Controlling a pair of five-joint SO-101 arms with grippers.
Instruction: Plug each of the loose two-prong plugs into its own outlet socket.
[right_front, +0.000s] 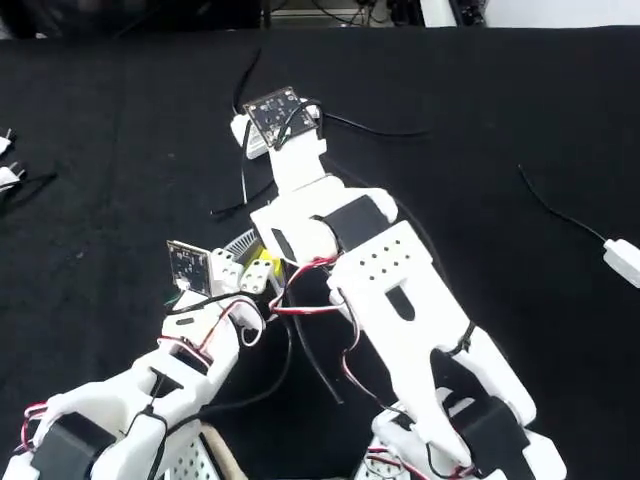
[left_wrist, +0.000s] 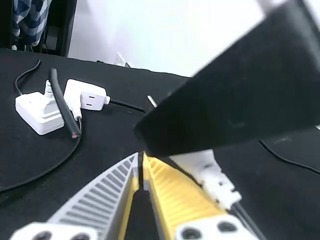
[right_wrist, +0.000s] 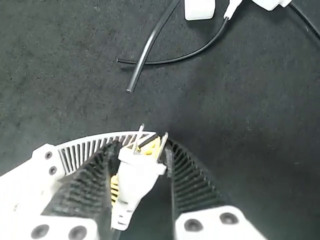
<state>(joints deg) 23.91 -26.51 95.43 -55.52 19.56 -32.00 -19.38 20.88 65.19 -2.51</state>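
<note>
The white 2-prong plug (right_wrist: 136, 175) is pinched between the black ribbed fingers of the right gripper (right_wrist: 141, 150). Its prongs poke out past the tips, above the black tabletop (right_wrist: 60, 60). Just beside it is the left gripper (left_wrist: 140, 156), its grey and yellow fingers drawn together at the tips, with nothing I can see between them. Farther along the table stands a white outlet block (left_wrist: 37, 114) with a second outlet block (left_wrist: 89, 97) near it and a loose black cable end (left_wrist: 65, 107) between them.
</note>
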